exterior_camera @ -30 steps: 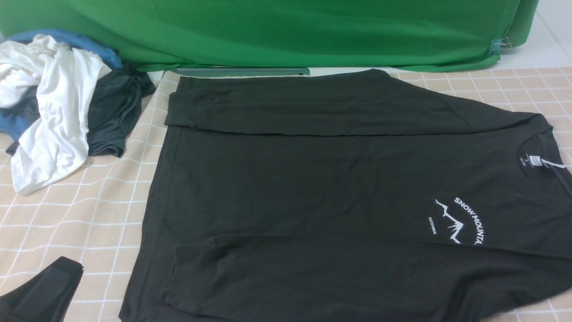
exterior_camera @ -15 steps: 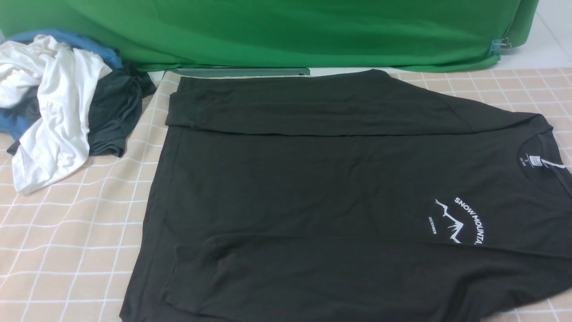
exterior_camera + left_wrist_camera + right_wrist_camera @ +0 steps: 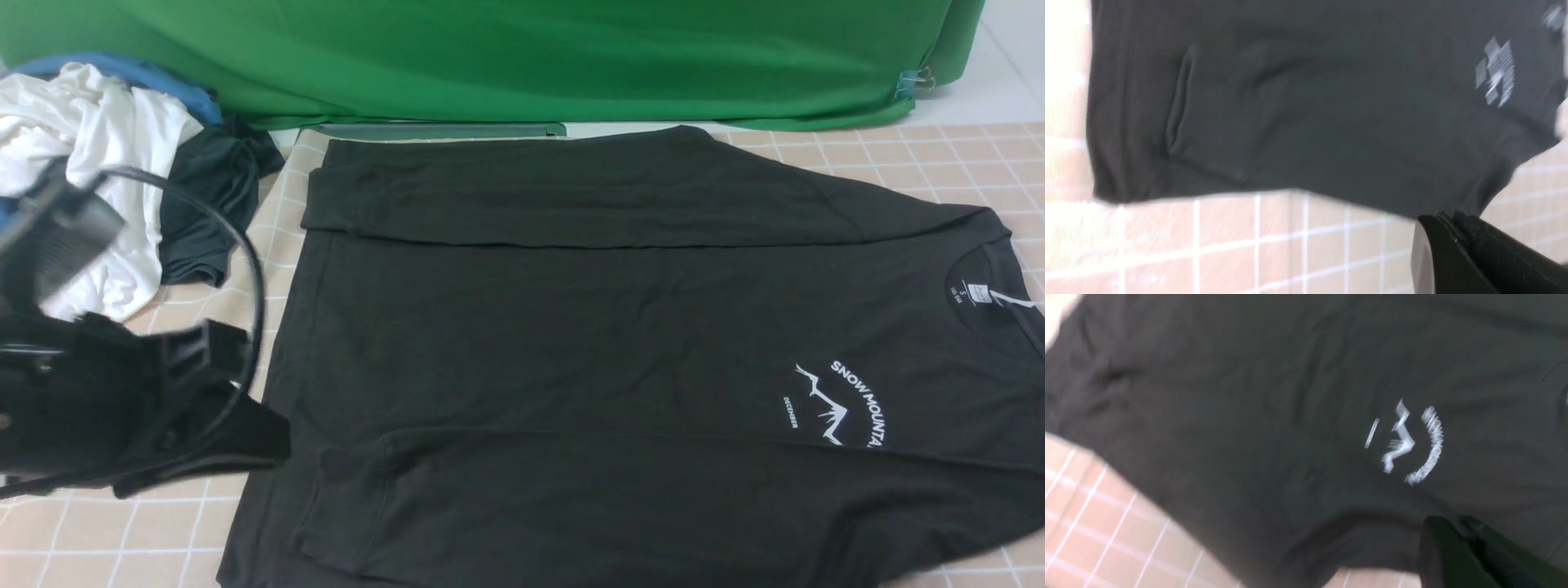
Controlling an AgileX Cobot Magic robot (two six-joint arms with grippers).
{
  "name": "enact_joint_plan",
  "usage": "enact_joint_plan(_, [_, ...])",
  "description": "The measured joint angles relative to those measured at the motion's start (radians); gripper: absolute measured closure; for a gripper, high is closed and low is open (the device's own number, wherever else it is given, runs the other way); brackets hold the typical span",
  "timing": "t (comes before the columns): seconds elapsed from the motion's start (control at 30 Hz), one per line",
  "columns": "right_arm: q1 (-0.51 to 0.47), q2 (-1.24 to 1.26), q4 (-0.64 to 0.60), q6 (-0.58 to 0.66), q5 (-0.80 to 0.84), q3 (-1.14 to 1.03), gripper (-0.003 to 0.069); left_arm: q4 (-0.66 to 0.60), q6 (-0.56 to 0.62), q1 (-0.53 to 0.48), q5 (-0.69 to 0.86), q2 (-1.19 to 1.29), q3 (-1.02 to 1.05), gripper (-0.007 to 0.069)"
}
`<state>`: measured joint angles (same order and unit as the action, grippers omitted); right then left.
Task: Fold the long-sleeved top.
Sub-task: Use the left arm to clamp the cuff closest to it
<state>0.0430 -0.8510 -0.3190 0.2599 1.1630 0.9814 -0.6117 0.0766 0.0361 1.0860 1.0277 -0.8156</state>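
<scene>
The long-sleeved top [image 3: 571,343] is black and lies flat over most of the checked table, neck to the right. Its white mountain print [image 3: 841,404] faces up and both sleeves are folded in over the body. My left gripper [image 3: 282,441] hovers at the top's left hem with its jaws pressed together and nothing between them. In the left wrist view that gripper [image 3: 1447,220] hangs above the top's [image 3: 1310,102] near edge. My right gripper [image 3: 1453,524] is out of the front view. Shut and empty, it floats over the top [image 3: 1249,416] close to the print [image 3: 1408,443].
A heap of clothes lies at the back left: a white shirt [image 3: 106,155], a dark grey-teal garment [image 3: 204,212] and a blue one [image 3: 122,69]. A green backdrop [image 3: 490,57] hangs behind the table. The checked tablecloth [image 3: 163,539] shows to the left of the top.
My left arm left the bottom left corner, then swung into view at the left, up to the top's hem. The top has not moved.
</scene>
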Motion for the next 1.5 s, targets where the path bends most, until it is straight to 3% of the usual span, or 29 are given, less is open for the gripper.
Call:
enact_joint_plan(0.23, [0.112, -0.082, -0.021, 0.017, -0.002, 0.0, 0.0594, 0.027, -0.019, 0.165, -0.103, 0.135, -0.026, 0.0577])
enact_joint_plan(0.47, [0.27, -0.197, -0.028, 0.024, -0.046, 0.001, 0.0566, 0.399, -0.237, 0.362, -0.17, 0.342, -0.035, 0.0434])
enact_joint_plan(0.67, [0.324, -0.233, -0.028, 0.025, -0.069, 0.001, 0.0557, 0.521, -0.304, 0.373, -0.178, 0.485, -0.15, 0.0243])
enact_joint_plan(0.87, [0.327, -0.233, -0.028, 0.025, -0.077, 0.001, 0.0545, 0.59, -0.305, 0.373, -0.201, 0.609, -0.208, 0.0123])
enact_joint_plan(1.33, [0.328, -0.233, -0.028, 0.025, -0.078, 0.001, 0.0515, 0.665, -0.305, 0.373, -0.267, 0.732, -0.209, 0.0109])
enact_joint_plan(1.5, [0.328, -0.233, -0.027, 0.025, -0.085, 0.001, 0.0508, 0.655, -0.306, 0.373, -0.275, 0.733, -0.209, 0.0204])
